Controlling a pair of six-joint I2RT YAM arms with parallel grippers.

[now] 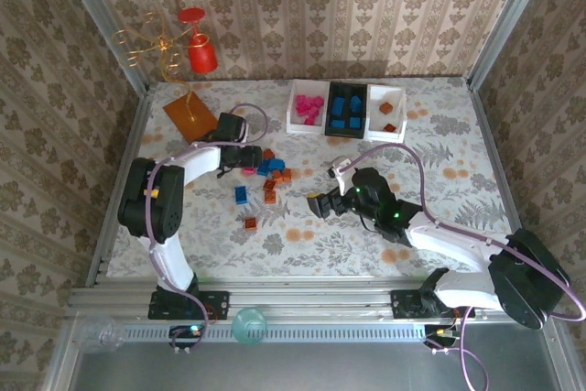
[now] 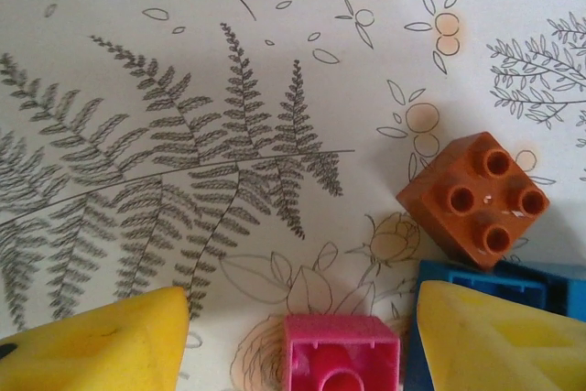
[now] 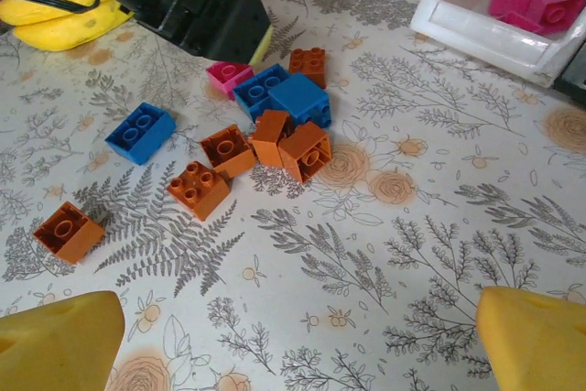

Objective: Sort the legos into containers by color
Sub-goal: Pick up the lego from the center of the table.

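Left gripper (image 2: 300, 318): jaws part open, yellow fingertips (image 2: 101, 345) at 7 and 5 o'clock of its wrist view. A pink brick (image 2: 341, 359) lies on the floral cloth (image 2: 137, 61) between them, apart from the 7 o'clock pad; whether it touches the other pad cannot be told. A blue brick (image 2: 499, 283) sits just behind the 5 o'clock pad and is partly covered by it. A brown-orange brick (image 2: 474, 197), studs up, lies at 2 o'clock of the pink brick, just beside the blue one. Right gripper (image 3: 298, 345): jaws parted wide with bare cloth between them; in the top view it stands at 4 o'clock of the left gripper, well apart. Loose cluster (image 3: 275, 121) of pink, blue and brown-orange bricks: at 12 o'clock in the right wrist view, beside the left gripper's tip. A lone blue brick (image 3: 139, 132) lies at 9 o'clock of the cluster, and a lone brown-orange brick (image 3: 69, 231) at 8 o'clock, both apart from it. Three trays stand side by side at 1 o'clock of the cluster in the top view: a white tray (image 1: 292, 109) holding pink bricks, a black tray (image 1: 348, 87) holding blue bricks, and a second white tray (image 1: 385, 98) holding brown-orange bricks. An orange-brown board (image 1: 190, 114) lies at 11 o'clock of the left gripper.
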